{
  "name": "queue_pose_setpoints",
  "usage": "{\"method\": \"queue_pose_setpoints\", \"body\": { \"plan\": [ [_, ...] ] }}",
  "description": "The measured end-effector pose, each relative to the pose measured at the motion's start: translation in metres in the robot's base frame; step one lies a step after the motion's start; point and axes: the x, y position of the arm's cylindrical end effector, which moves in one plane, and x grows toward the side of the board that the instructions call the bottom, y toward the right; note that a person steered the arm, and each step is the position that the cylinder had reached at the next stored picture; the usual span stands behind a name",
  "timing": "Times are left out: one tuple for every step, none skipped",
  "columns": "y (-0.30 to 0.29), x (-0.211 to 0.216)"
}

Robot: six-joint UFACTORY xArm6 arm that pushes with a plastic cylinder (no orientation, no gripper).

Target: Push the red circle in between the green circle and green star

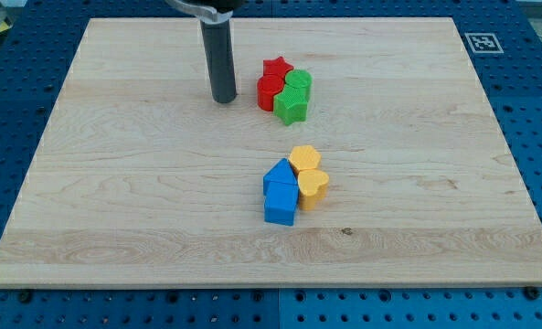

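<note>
My tip (pixel 223 99) rests on the wooden board (pixel 115 183) in the upper middle, a short way to the left of a tight cluster of red and green blocks. The red circle (pixel 269 91) is on the cluster's left side, nearest my tip, with a small gap between them. A red star (pixel 276 68) sits just above it. The green circle (pixel 299 84) touches the red circle on its right. The green star (pixel 292 107) sits at the cluster's bottom, touching both the red circle and the green circle.
A second cluster lies below the middle: a blue block (pixel 279 174) and a blue cube (pixel 281 205) on the left, a yellow hexagon (pixel 304 158) and a yellow heart (pixel 313 185) on the right. A marker tag (pixel 480 41) sits off the board's top right corner.
</note>
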Motion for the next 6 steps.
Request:
{"method": "queue_pose_setpoints", "body": {
  "plan": [
    [0.017,-0.014],
    [0.025,-0.014],
    [0.038,-0.001],
    [0.062,0.004],
    [0.085,0.009],
    [0.105,0.02]
  ]
}}
